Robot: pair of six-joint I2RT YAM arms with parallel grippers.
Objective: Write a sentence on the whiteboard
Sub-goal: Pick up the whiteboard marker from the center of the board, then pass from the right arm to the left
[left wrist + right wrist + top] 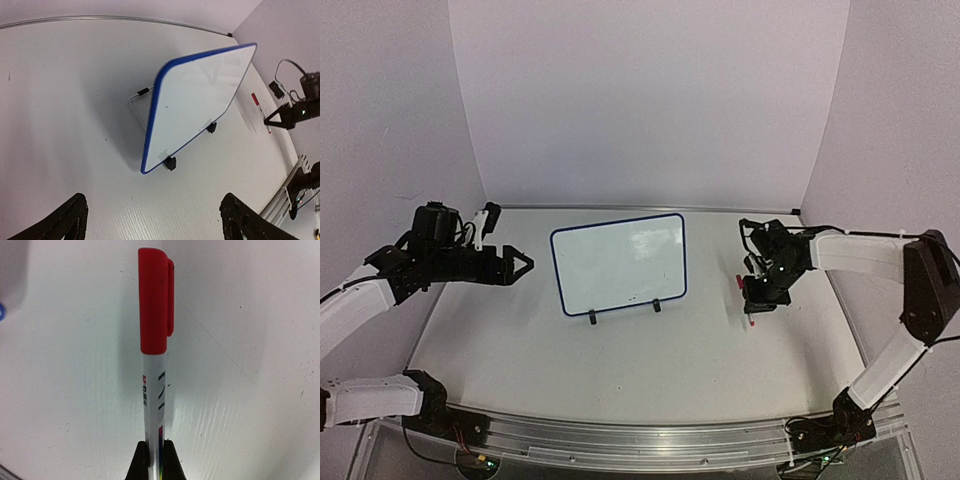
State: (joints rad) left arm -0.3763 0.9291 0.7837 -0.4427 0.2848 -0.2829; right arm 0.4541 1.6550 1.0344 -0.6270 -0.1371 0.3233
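The whiteboard (620, 262) stands upright mid-table on two black feet, blue-framed; in the left wrist view the whiteboard (197, 100) shows a plain white face. The sentence is not in view. To the board's right a marker (740, 283) with a red cap lies low over the table. My right gripper (756, 303) is shut on its white barrel near the tail end; the marker (154, 340) points away from the right gripper (156, 445). The marker (260, 111) also shows from the left. My left gripper (520, 265) hangs open left of the board, its jaws wide in the left gripper (154, 200) view.
A thin wire stand (137, 102) props the board from behind. A metal rail (640, 440) runs along the table's near edge. Purple-white walls close the back and both sides.
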